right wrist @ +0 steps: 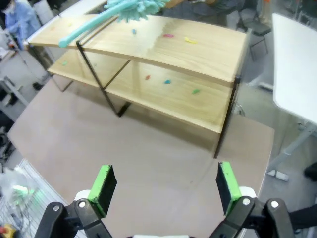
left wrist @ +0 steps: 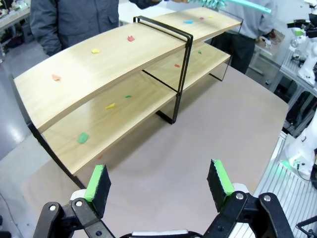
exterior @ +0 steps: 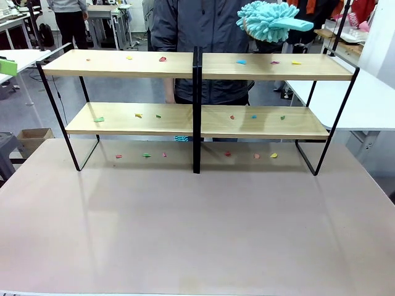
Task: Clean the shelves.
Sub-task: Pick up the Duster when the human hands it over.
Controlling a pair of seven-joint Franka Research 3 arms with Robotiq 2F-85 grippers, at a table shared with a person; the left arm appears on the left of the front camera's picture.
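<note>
Closest in, the left arm's fingers (left wrist: 97, 183) stood spread wide with nothing between them, above the bare beige surface (exterior: 197, 234). The right arm's fingers (right wrist: 105, 188) were likewise released and empty over the same surface. Farther along, the shelves (exterior: 123, 64) stood across the far part of the surface, two light-wood boards in a thin black frame with a central divider. Small coloured scraps (exterior: 139, 115) lay scattered on both boards and on the surface beneath the rack. Behind stood a person in a grey jacket (exterior: 203, 31), and a fluffy turquoise duster (exterior: 262, 21) hung over the right half of the top board.
</note>
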